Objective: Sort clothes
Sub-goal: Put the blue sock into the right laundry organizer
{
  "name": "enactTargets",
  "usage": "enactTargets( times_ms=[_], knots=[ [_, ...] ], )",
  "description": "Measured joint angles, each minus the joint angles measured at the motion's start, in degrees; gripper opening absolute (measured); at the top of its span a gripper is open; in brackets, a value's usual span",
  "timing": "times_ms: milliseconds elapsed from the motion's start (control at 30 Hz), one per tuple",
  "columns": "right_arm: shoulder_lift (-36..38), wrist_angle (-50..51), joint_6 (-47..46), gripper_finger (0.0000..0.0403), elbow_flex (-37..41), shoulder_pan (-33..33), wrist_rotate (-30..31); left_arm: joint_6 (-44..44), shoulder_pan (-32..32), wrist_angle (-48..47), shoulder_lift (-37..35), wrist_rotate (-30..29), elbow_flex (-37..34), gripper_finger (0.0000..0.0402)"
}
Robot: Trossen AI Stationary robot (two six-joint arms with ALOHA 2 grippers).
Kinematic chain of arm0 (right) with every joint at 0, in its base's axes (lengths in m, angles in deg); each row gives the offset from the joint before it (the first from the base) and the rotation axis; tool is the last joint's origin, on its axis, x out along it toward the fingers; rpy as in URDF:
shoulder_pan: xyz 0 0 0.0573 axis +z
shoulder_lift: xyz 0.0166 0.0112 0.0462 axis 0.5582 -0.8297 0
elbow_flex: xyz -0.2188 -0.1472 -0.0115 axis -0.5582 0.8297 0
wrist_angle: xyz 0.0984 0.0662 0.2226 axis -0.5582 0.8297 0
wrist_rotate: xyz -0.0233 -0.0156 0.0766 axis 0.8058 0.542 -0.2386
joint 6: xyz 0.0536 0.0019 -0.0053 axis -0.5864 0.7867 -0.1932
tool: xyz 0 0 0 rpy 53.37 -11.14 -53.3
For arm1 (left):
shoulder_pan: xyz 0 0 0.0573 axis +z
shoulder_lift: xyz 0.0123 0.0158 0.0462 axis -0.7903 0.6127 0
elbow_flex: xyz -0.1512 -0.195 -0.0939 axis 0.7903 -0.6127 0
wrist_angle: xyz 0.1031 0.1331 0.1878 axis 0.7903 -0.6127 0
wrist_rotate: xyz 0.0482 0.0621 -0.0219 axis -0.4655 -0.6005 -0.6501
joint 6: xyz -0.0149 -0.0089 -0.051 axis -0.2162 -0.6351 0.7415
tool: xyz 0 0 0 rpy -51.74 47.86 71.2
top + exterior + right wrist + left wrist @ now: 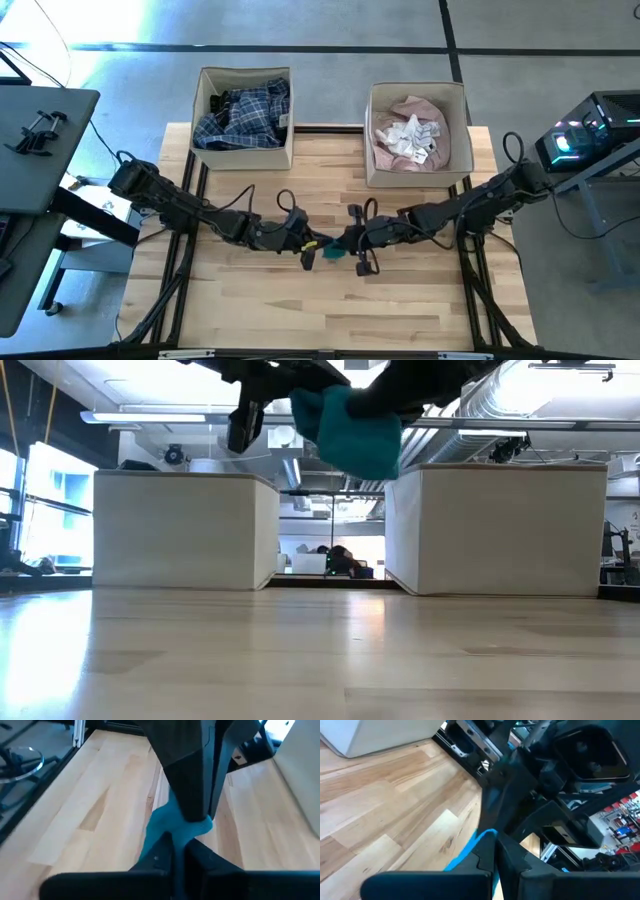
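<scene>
We have both grippers meeting over the table's middle, with a teal sock [333, 251] pinched between them. In the high view the left gripper [308, 249] comes in from 9 o'clock and the right gripper [352, 247] from 3 o'clock, tips almost touching. The right wrist view shows the right gripper's fingers closed to a thin gap on the sock's teal fabric, with the other gripper's dark fingers clamped on the same bunch from the far side. The left wrist view shows its fingers nearly closed too, with a blue-teal edge of cloth caught at the tips. We judge this is a two-handed hold, either a handover or a pull to straighten the sock before binning.

The sock hangs clear of the wood table [260, 300]; the low view shows it well above the surface, bunched, drooping toward 5 o'clock in that picture. Its long axis looks roughly 9-to-3 along the line between the grippers, but it's too crumpled for us to tell toe from cuff.

Farther back, at the table's 12 o'clock edge, sit two beige boxes. The left box [205, 115] holds the blue-white plaid shirt [245, 115]. The right box [372, 135] holds the pale pink shirt [395, 150] with white socks [415, 135] on top. Socks already sit in the right box, so we'd expect the teal one to go there.
</scene>
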Motion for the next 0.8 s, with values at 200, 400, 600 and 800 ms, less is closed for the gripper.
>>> enactTargets(
  times_ms=[200,400,600,800],
  knots=[
    [1.35,2.61,-8.83,0.0013,0.00,1.51,-0.35,0.83,0.01,-2.20,-0.02,-0.68,0.07,0.0035],
    [8.72,10.05,-13.37,0.0005,0.00,4.11,0.78,7.21,-0.55,-17.35,-0.02,-0.60,0.07,0.0079],
    [22.35,20.39,-18.41,0.0003,0.00,4.83,13.43,13.40,-2.22,-31.33,-0.02,-0.53,0.04,0.0091],
    [34.24,35.56,-19.00,0.0001,-5.69,-1.24,29.07,16.70,-4.13,-33.18,-0.02,-0.64,-1.03,0.0092]
  ],
)
